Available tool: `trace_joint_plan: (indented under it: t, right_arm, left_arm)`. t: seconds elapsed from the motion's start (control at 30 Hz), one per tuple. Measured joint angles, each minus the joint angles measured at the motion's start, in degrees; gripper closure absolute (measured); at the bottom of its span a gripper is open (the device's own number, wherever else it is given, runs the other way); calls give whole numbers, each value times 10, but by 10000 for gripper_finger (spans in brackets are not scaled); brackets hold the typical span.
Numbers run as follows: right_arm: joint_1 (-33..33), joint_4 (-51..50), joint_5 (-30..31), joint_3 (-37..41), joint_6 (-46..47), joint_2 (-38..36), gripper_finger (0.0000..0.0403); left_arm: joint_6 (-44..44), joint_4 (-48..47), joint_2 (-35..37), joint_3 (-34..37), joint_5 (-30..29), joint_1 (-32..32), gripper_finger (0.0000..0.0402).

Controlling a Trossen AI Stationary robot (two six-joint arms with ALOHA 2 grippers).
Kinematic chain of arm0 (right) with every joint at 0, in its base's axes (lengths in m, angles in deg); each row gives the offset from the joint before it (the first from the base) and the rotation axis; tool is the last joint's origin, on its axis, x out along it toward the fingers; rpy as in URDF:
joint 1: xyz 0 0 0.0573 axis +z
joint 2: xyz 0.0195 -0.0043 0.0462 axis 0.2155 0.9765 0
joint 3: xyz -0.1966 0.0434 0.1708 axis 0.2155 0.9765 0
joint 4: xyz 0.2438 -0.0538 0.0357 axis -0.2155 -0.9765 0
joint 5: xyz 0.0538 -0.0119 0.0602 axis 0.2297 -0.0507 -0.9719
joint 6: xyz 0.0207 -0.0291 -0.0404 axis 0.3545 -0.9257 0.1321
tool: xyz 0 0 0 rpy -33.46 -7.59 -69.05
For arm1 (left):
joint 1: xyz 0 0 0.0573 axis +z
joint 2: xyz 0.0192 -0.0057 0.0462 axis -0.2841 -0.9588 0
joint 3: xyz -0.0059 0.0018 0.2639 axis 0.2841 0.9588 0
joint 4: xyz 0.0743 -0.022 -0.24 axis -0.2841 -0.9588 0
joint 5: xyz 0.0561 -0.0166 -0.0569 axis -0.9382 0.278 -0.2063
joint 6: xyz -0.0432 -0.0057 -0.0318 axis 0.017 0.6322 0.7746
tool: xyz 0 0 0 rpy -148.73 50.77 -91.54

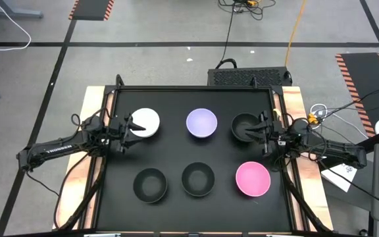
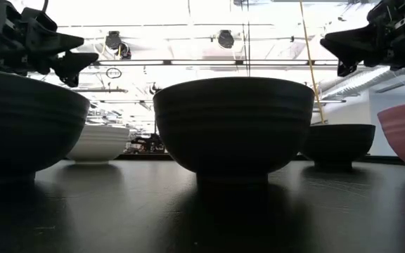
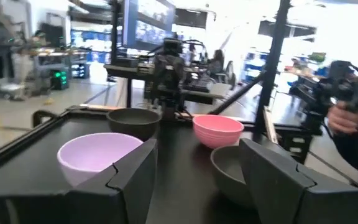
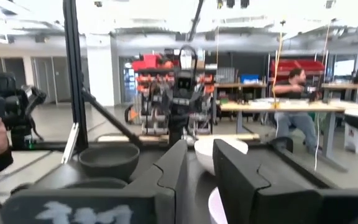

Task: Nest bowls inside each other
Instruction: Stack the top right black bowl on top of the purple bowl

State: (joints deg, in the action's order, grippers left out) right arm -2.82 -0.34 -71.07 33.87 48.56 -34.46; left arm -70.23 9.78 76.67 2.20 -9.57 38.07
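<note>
Six bowls stand apart on the black tabletop [image 1: 189, 155], each on its base. In the far row are a white bowl [image 1: 146, 122], a lavender bowl [image 1: 201, 123] and a black bowl [image 1: 244, 126]. In the near row are two black bowls [image 1: 150, 184] [image 1: 197, 179] and a pink bowl [image 1: 252, 179]. My left gripper [image 1: 129, 126] [image 3: 197, 149] hangs level and open above the white bowl's left rim. My right gripper [image 1: 263, 127] [image 4: 199, 152] hangs over the far black bowl's right rim, with a narrow gap between its fingers. The low view shows both grippers [image 2: 72, 67] [image 2: 336, 49] above the bowls.
A black frame rail [image 1: 196, 87] runs round the tabletop, with wooden strips [image 1: 91, 131] outside it. A dark vented box [image 1: 249, 76] stands beyond the far edge. A person's hand with a dark device [image 3: 347, 112] shows off the table's side. Another person sits far back [image 4: 294, 81].
</note>
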Motion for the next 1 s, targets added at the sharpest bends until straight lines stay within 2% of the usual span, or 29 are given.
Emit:
trace_joint_plan:
  t: [0.2, 0.37, 0.67, 1.0]
  right_arm:
    - [0, 49, 0, 0, -23, 32, 334]
    - [0, 66, 0, -9, -39, 84, 334]
    - [0, 66, 3, -51, -44, 201, 334]
    - [-8, 57, 2, -62, -154, 189, 334]
  left_arm:
    - [-43, 13, 0, 0, 14, 0, 172]
    - [-26, 61, 0, 0, 12, 0, 172]
    - [-26, 96, 0, 0, -64, 0, 172]
    - [4, 93, 0, 0, -68, 0, 172]
